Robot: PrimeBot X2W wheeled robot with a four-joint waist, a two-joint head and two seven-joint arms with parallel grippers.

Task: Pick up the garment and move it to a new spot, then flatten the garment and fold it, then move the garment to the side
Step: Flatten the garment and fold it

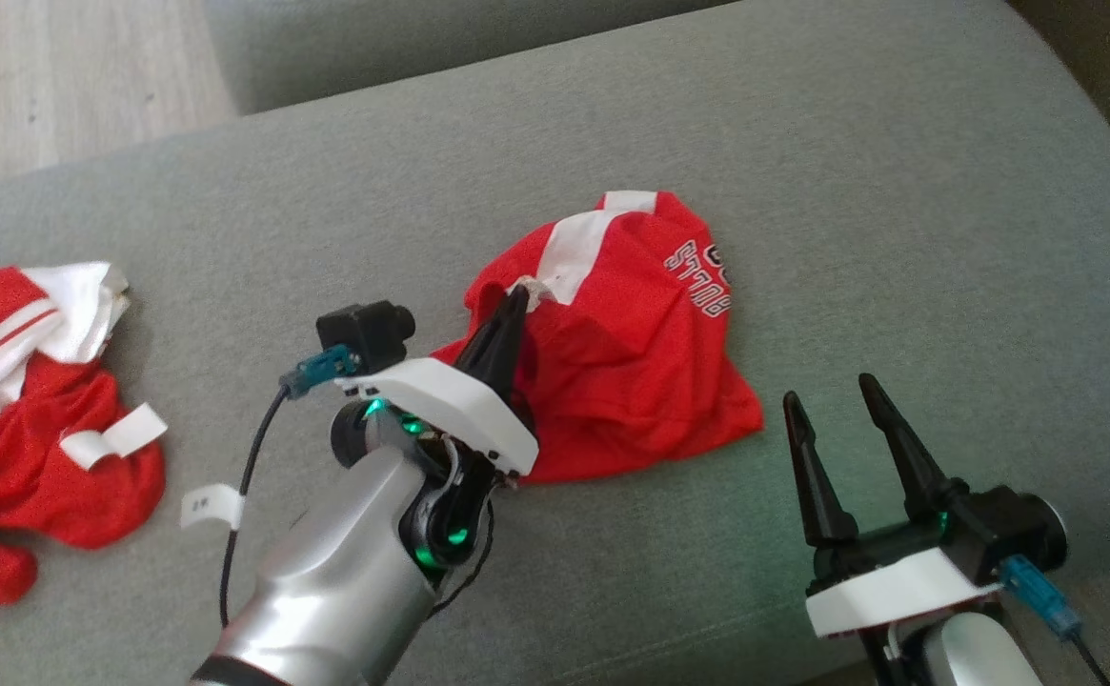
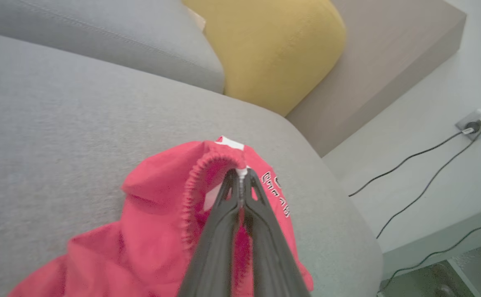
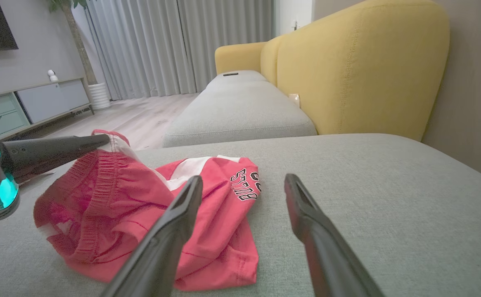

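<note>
Nearest the head camera is the pale forearm [image 1: 345,581] of the left arm, reaching up toward the garment [image 1: 631,381], a pair of red shorts with a white stripe and black-edged lettering, lying crumpled about the middle of the grey sofa seat [image 1: 850,171].

Far to the left of the garment, well apart from it, lies a second red-and-white heap [image 1: 21,429] with a loose white label strip [image 1: 116,438] on its near side. It is untouched.

At the garment's left edge, the left gripper [image 1: 519,293] is clenched on the gathered elastic waistband, both dark fingers pressed together with a bit of red and white cloth pinched at their tips. The right wrist view shows that edge held up off the seat, while the rest of the garment sags onto the cushion.

To the right of the garment, near its lower corner but not touching it, the right gripper [image 1: 828,391] hangs released, its fingers spread and nothing between them.

By my reading, the task is only at its start: the grasp for the pick-up is made, and one edge is raised. The bulk of the cloth has not left the sofa. Carrying it to a new spot, spreading it flat, folding it and setting it aside all remain to be done.
</note>
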